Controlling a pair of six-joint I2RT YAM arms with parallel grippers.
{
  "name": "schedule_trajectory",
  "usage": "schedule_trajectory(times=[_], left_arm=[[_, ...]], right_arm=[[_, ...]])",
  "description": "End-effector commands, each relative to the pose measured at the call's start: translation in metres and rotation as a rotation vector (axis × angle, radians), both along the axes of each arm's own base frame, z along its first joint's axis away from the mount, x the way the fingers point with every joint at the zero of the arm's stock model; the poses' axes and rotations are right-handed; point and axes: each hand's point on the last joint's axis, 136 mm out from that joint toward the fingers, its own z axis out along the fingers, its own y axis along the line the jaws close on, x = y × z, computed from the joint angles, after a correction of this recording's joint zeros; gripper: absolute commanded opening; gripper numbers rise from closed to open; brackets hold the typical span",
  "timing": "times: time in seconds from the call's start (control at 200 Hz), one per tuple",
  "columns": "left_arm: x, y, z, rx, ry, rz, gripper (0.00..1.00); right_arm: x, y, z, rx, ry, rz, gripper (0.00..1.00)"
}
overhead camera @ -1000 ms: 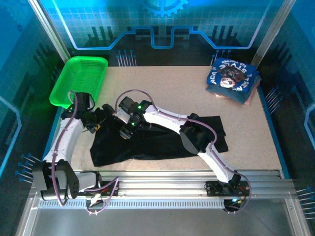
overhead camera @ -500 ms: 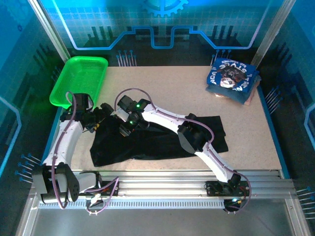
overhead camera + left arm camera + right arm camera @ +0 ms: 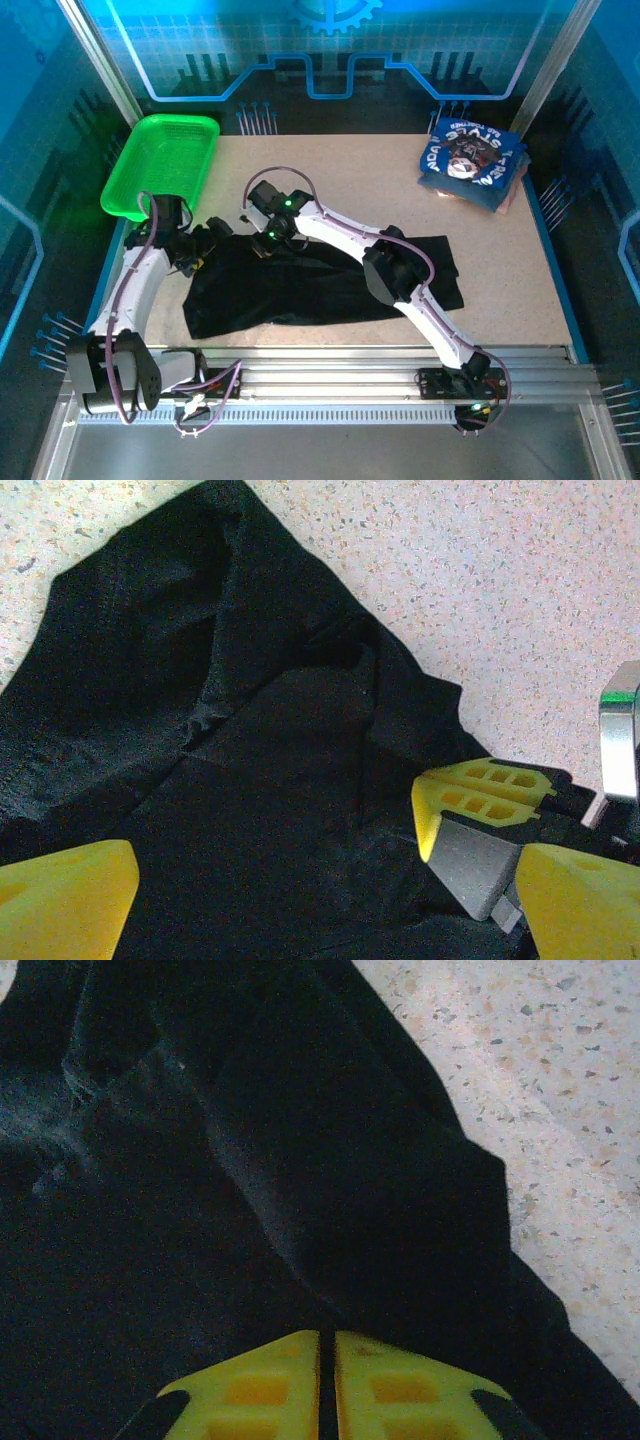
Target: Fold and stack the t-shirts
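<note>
- Folded blue fabric t-shirts (image 3: 470,160), upper right: white lettering unreadable.
- Right hand (image 3: 268,240) closing on plain black soft t-shirt (image 3: 320,285), centre.
- Left hand (image 3: 320,880) apart, over it.

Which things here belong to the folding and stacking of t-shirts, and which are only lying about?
For the job: black t-shirt, with the right gripper closing on it; folded blue t-shirts at the far right corner; open left gripper over the black t-shirt.
Lying about: green basket at the far left.
</note>
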Motion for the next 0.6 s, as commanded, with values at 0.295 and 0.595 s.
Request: schedule_trajectory(times=[0.295, 0.595], left_arm=[[-0.019, 0.014, -0.03, -0.089, 0.109, 0.108, 0.99], [-0.04, 0.03, -0.064, -0.18, 0.19, 0.256, 0.98]], right_arm=[[-0.017, 0.01, 0.036, 0.112, 0.084, 0.028, 0.46], [-0.021, 0.003, 0.016, 0.025, 0.075, 0.018, 0.53]])
